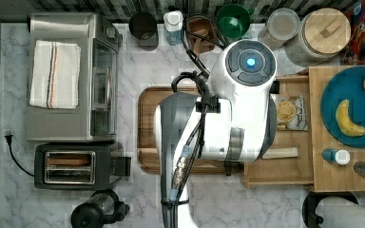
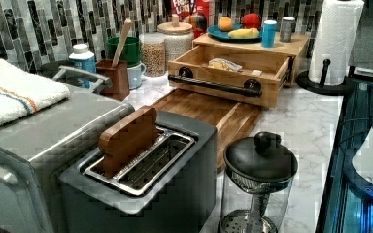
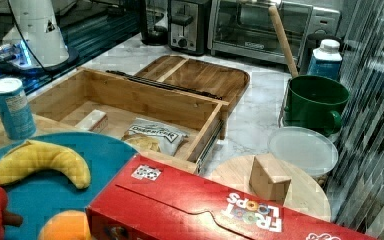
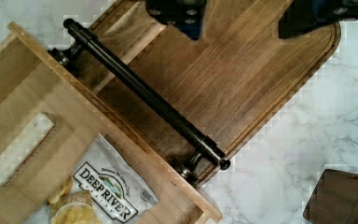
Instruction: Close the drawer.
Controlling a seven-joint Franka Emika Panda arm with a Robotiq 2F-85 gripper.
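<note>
Wrist view: the gripper (image 4: pixel 242 16) hangs w/ fingers part open and empty above the dark wooden tray (image 4: pixel 242 79), just in front of the pulled-out drawer (image 4: pixel 51 121), whose black bar handle (image 4: pixel 144 95) runs crosswise, so push toward the drawer box.

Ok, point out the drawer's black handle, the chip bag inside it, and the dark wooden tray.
black handle (image 4: pixel 144 95): wrist view, middle of the bar.
chip bag (image 4: pixel 107 196): wrist view, printed label.
dark wooden tray (image 2: pixel 209 109): left view, bare surface in front of the drawer.
</note>
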